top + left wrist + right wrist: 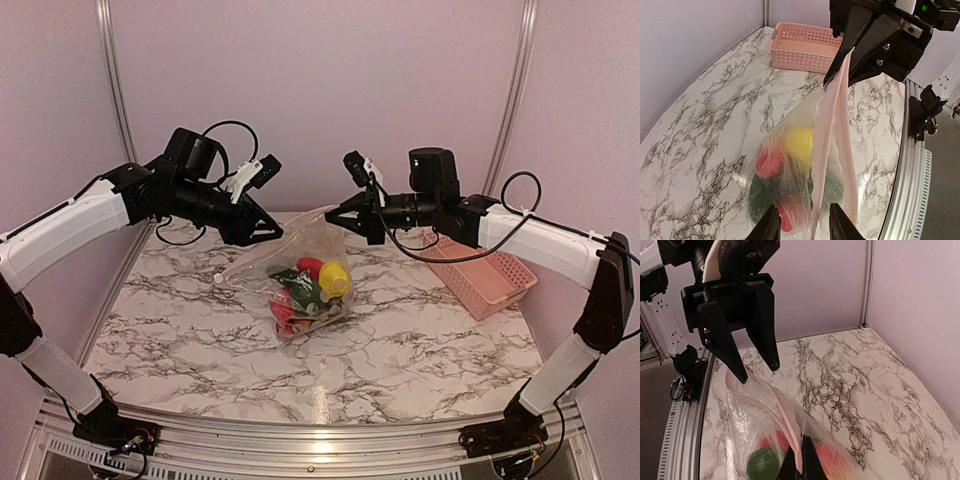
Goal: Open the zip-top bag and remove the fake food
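Centrally, the bag stands raised, its lower end on the surface, with the food heaped inside at the bottom. The right hand, at the bag's 1 o'clock, is clenched on the pink strip of the bag's mouth. The left hand, at 11 o'clock, is released, its fingers apart astride that strip. The basket lies at 3 o'clock, well apart.

Clear zip-top bag, top edge raised, holds colourful fake food at bottom
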